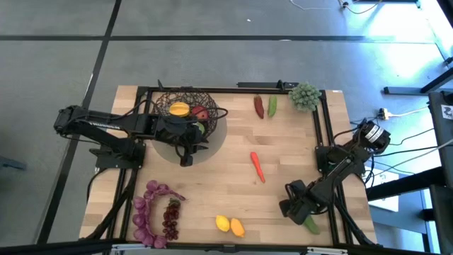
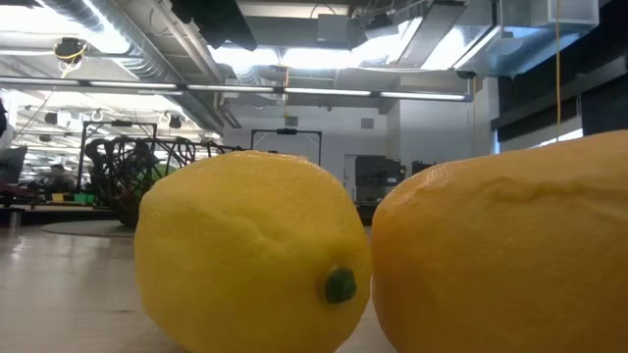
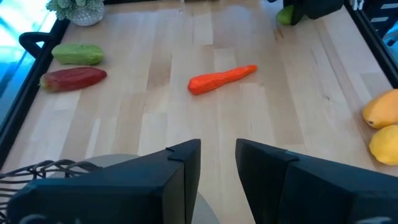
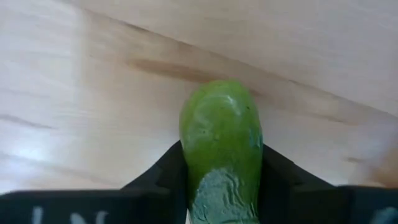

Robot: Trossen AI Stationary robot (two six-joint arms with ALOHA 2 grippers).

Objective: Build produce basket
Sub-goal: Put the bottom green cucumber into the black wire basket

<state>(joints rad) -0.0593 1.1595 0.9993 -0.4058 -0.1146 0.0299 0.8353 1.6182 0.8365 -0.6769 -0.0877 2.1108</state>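
The wire-mesh basket stands at the table's far left and holds an orange-yellow fruit, a red one and a green one. My left gripper hovers just near of the basket, open, with nothing between its fingers. My right gripper is at the near right, shut on the green cucumber. Loose on the board lie the orange carrot, a red pepper, a green pepper, purple grapes, a yellow lemon and an orange-yellow fruit. My right gripper pinches the cucumber's two long sides between its two fingers, close to one rounded end that pokes out past them. The fingers point down from above and lie across the cucumber. The cucumber lies on the board.
A pale-green bushy clump sits at the far right corner. A black frame borders the board. Open board lies between the carrot and the basket and around the table's middle.
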